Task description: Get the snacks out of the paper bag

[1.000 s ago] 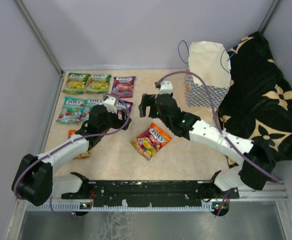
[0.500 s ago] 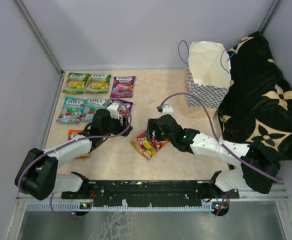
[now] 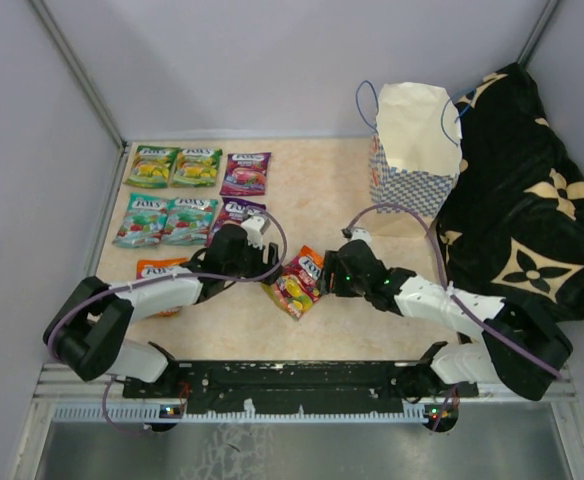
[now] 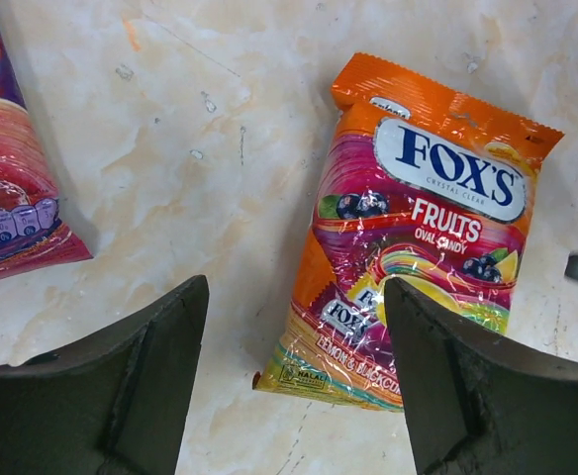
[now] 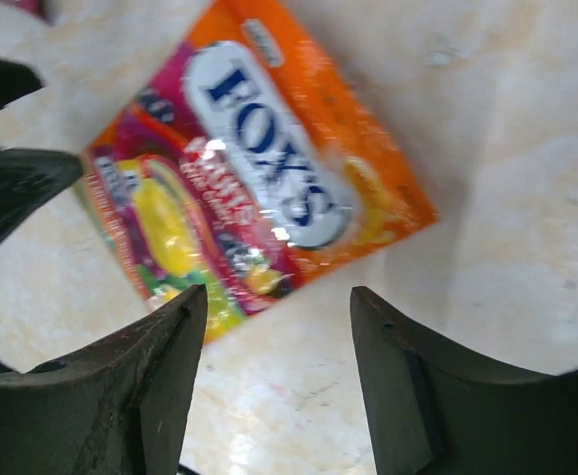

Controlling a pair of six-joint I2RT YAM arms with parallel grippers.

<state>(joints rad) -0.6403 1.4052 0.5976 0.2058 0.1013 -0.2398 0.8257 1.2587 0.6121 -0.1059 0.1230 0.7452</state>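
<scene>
- Orange-red foil is what both my hands are at. The orange-red pouch (image 3: 294, 283) lies flat on the marbled table (image 3: 312, 190), already out of the paper bag (image 3: 412, 135). The bag stands upright at the far right, against the black cloth (image 3: 522, 210).
- My left gripper (image 4: 294, 297) is spread wide and holds nothing. One finger (image 4: 467, 396) overlaps the pouch's bottom edge, and the other (image 4: 121, 386) is over bare table.
- My right gripper (image 5: 274, 307) is less wide apart and empty, with the pouch's opposite end just ahead of its fingertips.
- The step, as I judge it, is to lift this pouch and set it with the laid-out pouches (image 3: 196, 167) at the far left.
- Only one hand should do the lifting. The two are close, facing each other across the pouch, so I would draw the right one away before the left one closes.
- The pouch is flat and glossy and will likely slip. I would press down and pinch a crimped end rather than the puffed middle, then lift slowly.
- I cannot see inside the bag, so I cannot say whether more snacks are in there.
- The writing on the pouch reads "FOX'S" in blue on a white oval, with "CRYSTAL CLEAR" beneath it, then "FRUITS" and "OVAL CANDY".
- The bottom strip starts with "LEMON"; my finger covers the rest.
</scene>
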